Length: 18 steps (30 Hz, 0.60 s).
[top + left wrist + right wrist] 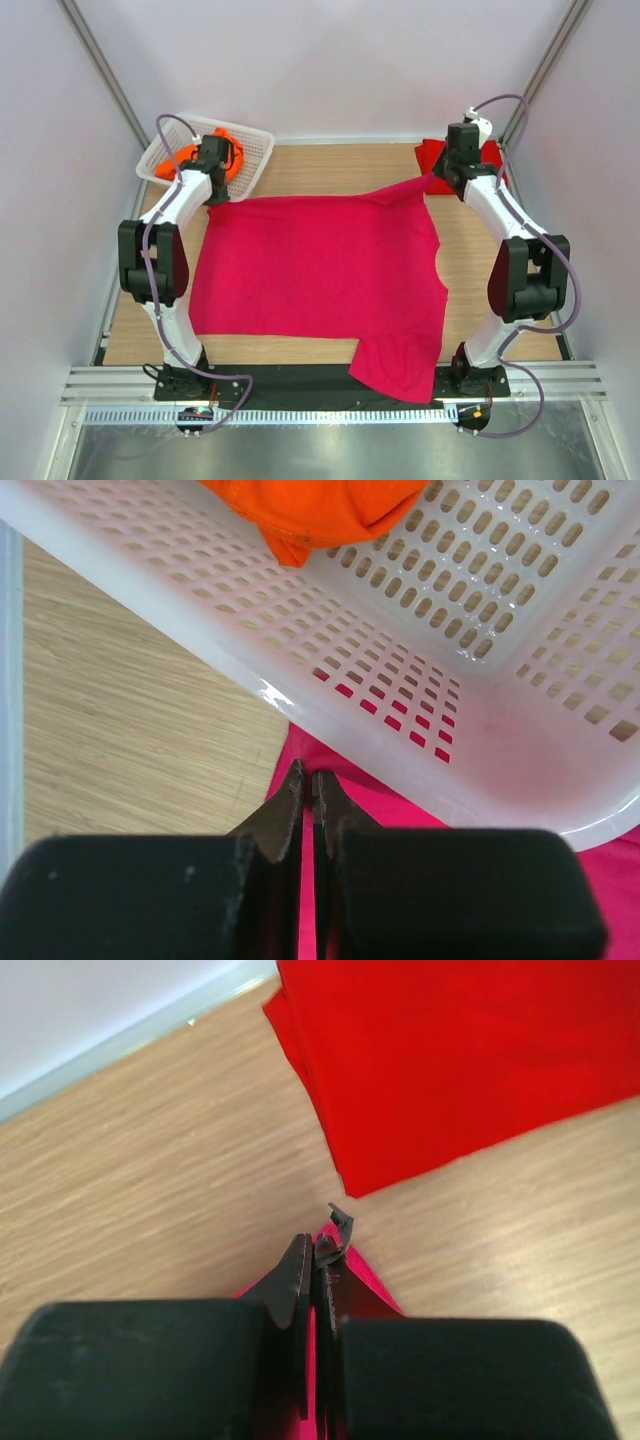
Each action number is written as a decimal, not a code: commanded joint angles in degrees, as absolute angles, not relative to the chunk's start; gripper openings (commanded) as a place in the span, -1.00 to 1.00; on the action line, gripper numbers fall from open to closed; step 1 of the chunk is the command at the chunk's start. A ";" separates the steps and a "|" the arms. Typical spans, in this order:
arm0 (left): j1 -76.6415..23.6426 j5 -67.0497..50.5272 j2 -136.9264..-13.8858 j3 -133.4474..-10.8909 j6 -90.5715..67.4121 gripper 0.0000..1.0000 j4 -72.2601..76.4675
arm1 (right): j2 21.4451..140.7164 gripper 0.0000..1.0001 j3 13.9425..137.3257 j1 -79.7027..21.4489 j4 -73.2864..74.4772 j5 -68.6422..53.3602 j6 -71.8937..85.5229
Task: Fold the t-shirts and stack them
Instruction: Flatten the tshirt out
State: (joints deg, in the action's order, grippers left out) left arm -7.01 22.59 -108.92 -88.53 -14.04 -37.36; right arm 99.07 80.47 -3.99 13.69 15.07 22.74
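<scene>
Left gripper (307, 780) is shut on nothing and right gripper (315, 1250) is pinched tight on an edge of the magenta t-shirt (320, 265), which lies spread just beside the basket (150, 590); judged best: lift the right hold, keeping cloth clear of the basket

T-shirts, three: one magenta-pink t-shirt (320, 265); one red t-shirt (460, 1060) just past the magenta-pink one's far right corner; one orange t-shirt (310, 510) past its far left corner; baskets, one: white lattice basket (255, 148), holding the orange one; tools, two: left tool (308, 785), right tool (320, 1250); table (330, 165), one.
</scene>
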 commanded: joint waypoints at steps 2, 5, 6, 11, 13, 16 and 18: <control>-6.77 23.82 -107.40 -91.23 -6.69 -1.00 -39.02 | 92.29 -0.98 82.35 -3.69 23.36 16.79 28.21; -6.77 25.39 -106.26 -89.74 -5.19 -1.00 -40.43 | 90.45 -0.98 82.62 -3.69 29.08 16.96 30.14; -6.68 25.84 -105.04 -88.26 -5.10 -0.99 -40.34 | 89.66 -0.99 82.44 -3.69 29.96 16.88 30.06; -6.77 26.55 -98.19 -84.90 -9.13 -0.99 -41.04 | 83.95 -0.98 81.12 -3.60 31.29 16.61 29.71; -6.77 25.06 -93.89 -85.25 -12.03 -0.99 -41.74 | 81.48 -0.98 82.44 -3.78 31.64 15.21 29.97; -6.68 21.71 -88.87 -86.83 -15.63 -0.99 -43.94 | 77.71 -0.98 85.16 -3.69 32.17 13.63 31.46; -6.68 19.52 -83.25 -89.11 -17.65 -1.00 -45.35 | 74.29 -0.98 87.79 -3.69 32.34 12.66 32.69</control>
State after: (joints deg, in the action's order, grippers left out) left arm -7.01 21.65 -91.83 -84.62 -13.19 -43.46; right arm 80.62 82.24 -3.99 32.97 13.87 30.39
